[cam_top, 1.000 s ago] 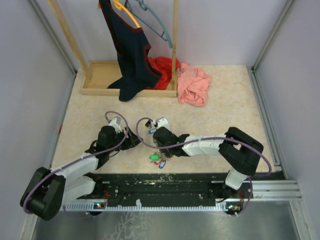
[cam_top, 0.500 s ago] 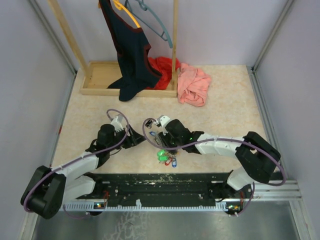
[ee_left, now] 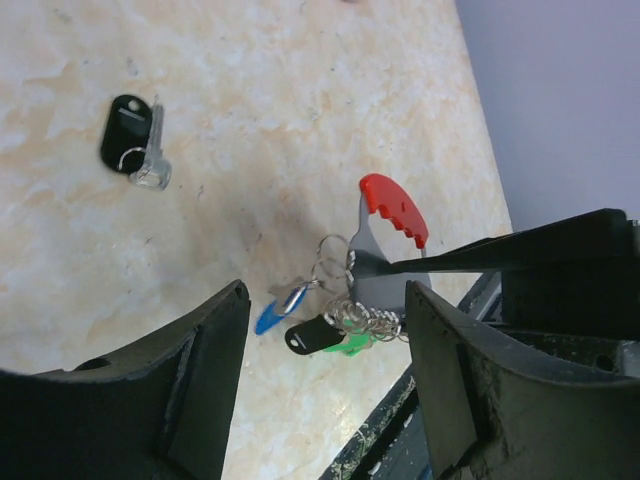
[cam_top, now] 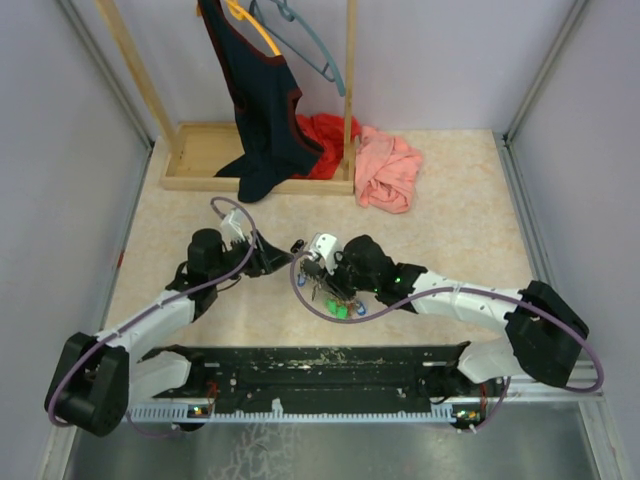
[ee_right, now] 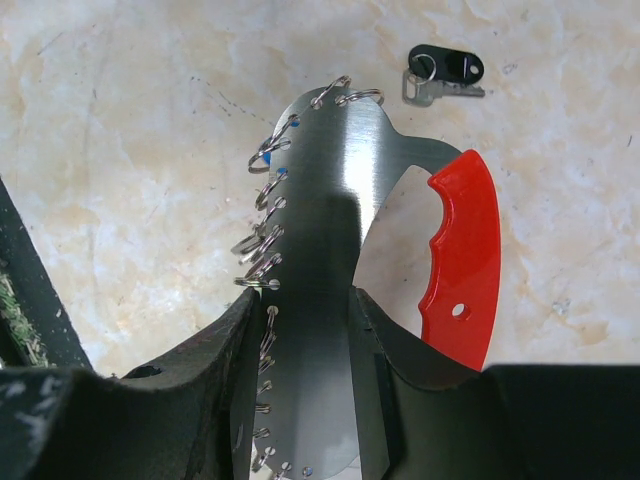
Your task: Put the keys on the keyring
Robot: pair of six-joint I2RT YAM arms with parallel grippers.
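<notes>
Keyring (ee_right: 340,200), metal with a red grip, clamped in the right end effector (ee_right: 305,340), likely so its keys (ee_left: 320,330) dangle clear beneath. Left end effector (ee_left: 328,295) gapes wide, facing the keyring. One dark key (ee_left: 130,135) lies loose on the surface (ee_left: 250,120) beyond the keyring, not yet attached.

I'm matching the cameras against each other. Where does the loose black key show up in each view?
Top external: the black key is a small dark shape on the table between the two grippers.
Left wrist: black key at upper left, flat on the table, apart from the keyring.
Right wrist: black key at top right, beyond the keyring.
Shared landmark: the keyring's red handle, plain in both wrist views.
</notes>
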